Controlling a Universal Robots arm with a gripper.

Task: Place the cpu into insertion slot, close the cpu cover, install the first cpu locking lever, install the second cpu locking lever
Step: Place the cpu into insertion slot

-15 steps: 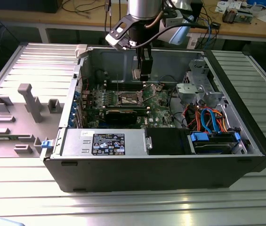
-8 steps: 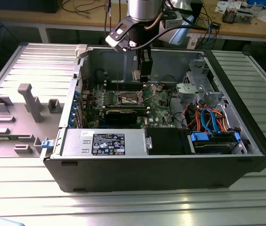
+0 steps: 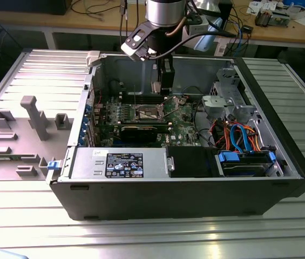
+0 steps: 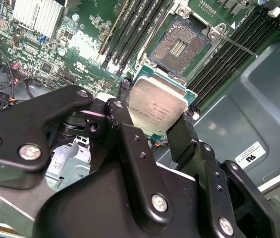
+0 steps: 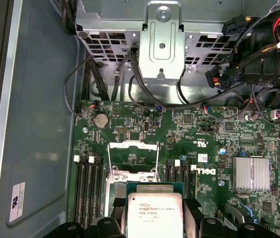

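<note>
Above the open computer case (image 3: 195, 199), exterior view: gripper (image 3: 165, 81) hangs over the circuit board (image 3: 187, 116). Second wrist view: fingers (image 4: 178, 136) clamp the cpu (image 4: 157, 104) by its edges, apart from the bare insertion slot (image 4: 178, 45). First wrist view: cpu cover (image 5: 133, 146) stands raised, leaving the slot open.

the cpu (image 4: 157, 106) sits clamped between the fingers of the gripper (image 4: 150, 124), above the board (image 4: 80, 49) and just short of the insertion slot (image 4: 178, 47). memory slots (image 5: 87, 193) run along both sides of the slot. the cpu cover (image 5: 133, 148) lies open on the slot's side toward the metal cage (image 5: 159, 44). in the exterior view the expansion card (image 3: 139, 130) lies before the slot.
</note>
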